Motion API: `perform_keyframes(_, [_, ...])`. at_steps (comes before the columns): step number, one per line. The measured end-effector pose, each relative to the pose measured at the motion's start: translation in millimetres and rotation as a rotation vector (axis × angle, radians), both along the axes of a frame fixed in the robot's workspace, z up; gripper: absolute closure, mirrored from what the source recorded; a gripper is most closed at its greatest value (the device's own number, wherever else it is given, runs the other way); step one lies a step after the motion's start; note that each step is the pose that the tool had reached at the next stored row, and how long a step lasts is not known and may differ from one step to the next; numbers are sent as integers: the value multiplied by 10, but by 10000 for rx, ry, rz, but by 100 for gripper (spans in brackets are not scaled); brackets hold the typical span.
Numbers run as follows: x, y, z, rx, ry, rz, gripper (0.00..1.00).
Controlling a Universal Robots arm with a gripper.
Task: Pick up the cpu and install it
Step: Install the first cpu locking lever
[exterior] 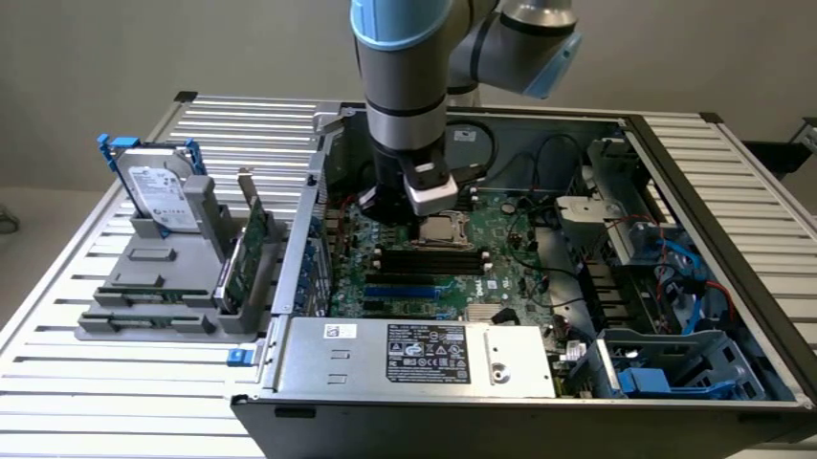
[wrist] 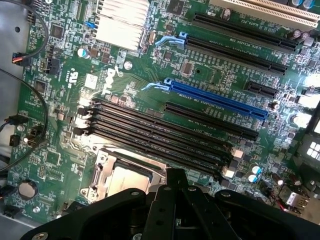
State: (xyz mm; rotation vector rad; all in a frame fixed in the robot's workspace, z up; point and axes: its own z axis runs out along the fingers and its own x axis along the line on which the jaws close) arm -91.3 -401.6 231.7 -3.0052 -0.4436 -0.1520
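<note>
The cpu is a small silver square lying flat inside the metal-framed socket on the green motherboard of the open computer case. My gripper hangs just above the socket's edge on the exterior view's left, shut. In the wrist view the cpu shows as a grey plate within the socket frame. The black gripper covers part of it. Whether the fingertips touch the cpu I cannot tell.
Black memory slots and a blue slot run beside the socket. A silver heatsink stands further off. The power supply fills the case's front. A hard drive with blue handles stands in a grey holder outside the case.
</note>
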Motion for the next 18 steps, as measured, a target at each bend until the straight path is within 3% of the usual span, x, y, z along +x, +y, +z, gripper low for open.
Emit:
perform_keyframes(4, [-6, 0, -21, -1, 93, 1, 89])
perform_keyframes(8, [-19, 0, -34, 16, 102, 13, 89])
perform_keyframes(10, [-22, 0, -48, 62, 103, 14, 89])
perform_keyframes(14, [-28, 0, -88, 223, 102, 13, 89])
perform_keyframes(18, [-33, 0, -130, 289, 102, 15, 89])
